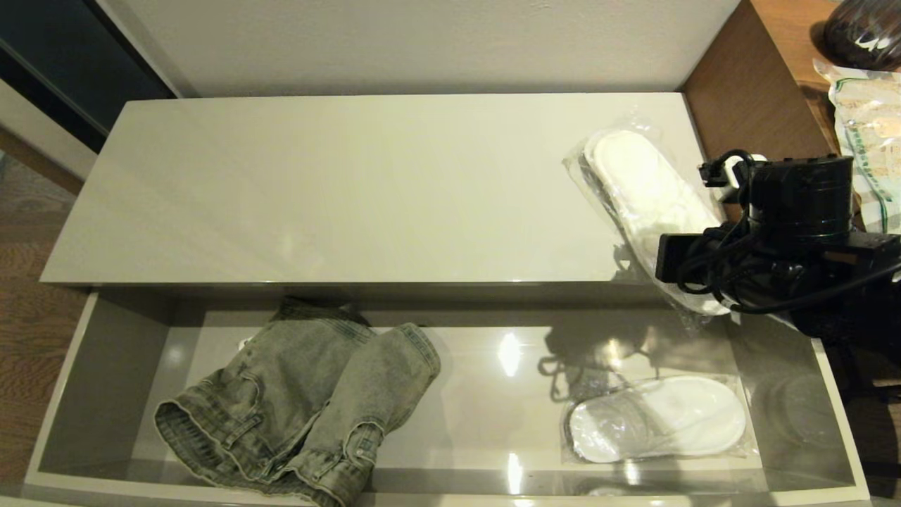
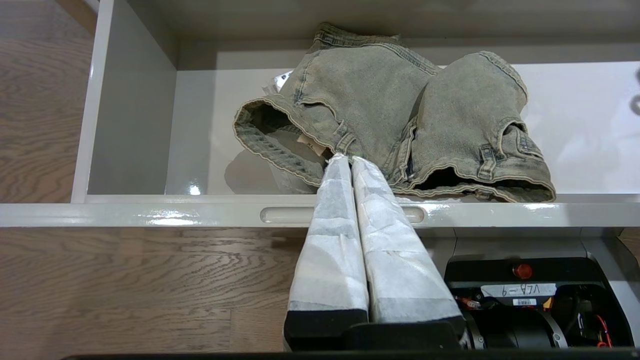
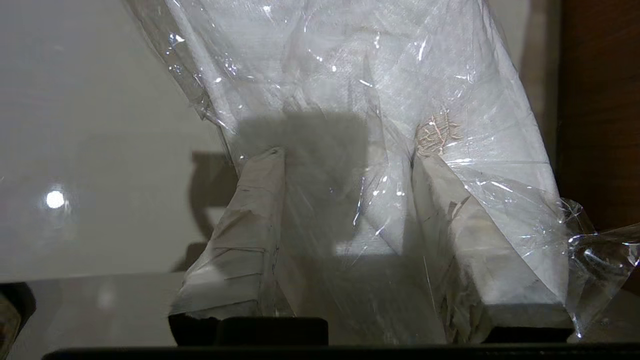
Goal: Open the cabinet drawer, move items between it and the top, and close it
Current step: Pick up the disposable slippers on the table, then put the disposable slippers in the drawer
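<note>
- Drawer (image 1: 105,394) stands open; jeans (image 1: 303,408) at its left, one bagged slipper pair (image 1: 658,419) at its right.
- Second slipper pair (image 1: 637,183) lies on the cabinet top (image 1: 352,190), near end overhanging the front edge.
- Right hand (image 3: 350,200): fingers spread wide, straddling that bag, not yet clamped.
- Left hand (image 2: 352,165): pressed together, empty, parked by the drawer front.
- Step, as judged: a transfer at the top. Next: either squeeze and lift, or back off clear.

You see open drawer (image 1: 105,366): denim shorts (image 1: 303,408) left, slipper bag (image 1: 658,419) right. Second slipper bag (image 1: 637,186) on top (image 1: 338,190), right end, overhanging front edge.

Right gripper (image 3: 350,165) fingers (image 3: 250,200) spread wide around bagged slippers (image 3: 380,75)
</note>
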Controlling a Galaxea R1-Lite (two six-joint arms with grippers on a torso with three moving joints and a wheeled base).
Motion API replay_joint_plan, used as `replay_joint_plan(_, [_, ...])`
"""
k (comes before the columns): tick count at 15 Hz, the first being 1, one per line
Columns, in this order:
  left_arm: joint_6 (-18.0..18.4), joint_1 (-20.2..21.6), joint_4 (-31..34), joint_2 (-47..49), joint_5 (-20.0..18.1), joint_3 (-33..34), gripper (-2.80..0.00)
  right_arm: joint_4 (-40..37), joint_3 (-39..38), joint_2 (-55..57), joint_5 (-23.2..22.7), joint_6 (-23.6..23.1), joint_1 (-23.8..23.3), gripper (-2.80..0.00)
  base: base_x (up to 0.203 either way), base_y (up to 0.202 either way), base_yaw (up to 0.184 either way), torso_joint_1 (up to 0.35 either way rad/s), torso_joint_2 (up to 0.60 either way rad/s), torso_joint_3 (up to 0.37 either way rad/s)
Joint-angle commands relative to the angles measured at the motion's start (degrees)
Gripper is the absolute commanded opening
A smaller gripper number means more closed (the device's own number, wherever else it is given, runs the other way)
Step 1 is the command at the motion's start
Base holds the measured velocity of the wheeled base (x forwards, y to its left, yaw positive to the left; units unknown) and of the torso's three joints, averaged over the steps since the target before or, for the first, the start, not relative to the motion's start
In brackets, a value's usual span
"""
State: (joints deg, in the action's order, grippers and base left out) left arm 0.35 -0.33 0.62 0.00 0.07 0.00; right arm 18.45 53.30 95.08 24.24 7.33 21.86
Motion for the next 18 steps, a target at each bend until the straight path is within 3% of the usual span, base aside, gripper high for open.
replay_joint_plan(1, [0.0, 0.0, 0.0, 0.1, 0.0, 0.0, -2.80, -5.5, 0.0, -3.9, -3.2, 0.2, 0.4, -2.80, 0.000, 0.000, 0.000, 0.000, 0.00, 0.000])
replay_joint_plan(10, [0.0, 0.0, 0.0, 0.1, 0.0, 0.0, -2.80, -24.3, -0.5, -11.8, -19.0, 2.4, 0.6, -2.80, 0.000, 0.000, 0.000, 0.000, 0.00, 0.000])
replay_joint_plan(18, [0.0, 0.0, 0.0, 0.1, 0.0, 0.0, -2.80, -28.5, 0.7, -14.8, -19.3, 2.1, 1.8, -2.80, 0.000, 0.000, 0.000, 0.000, 0.00, 0.000])
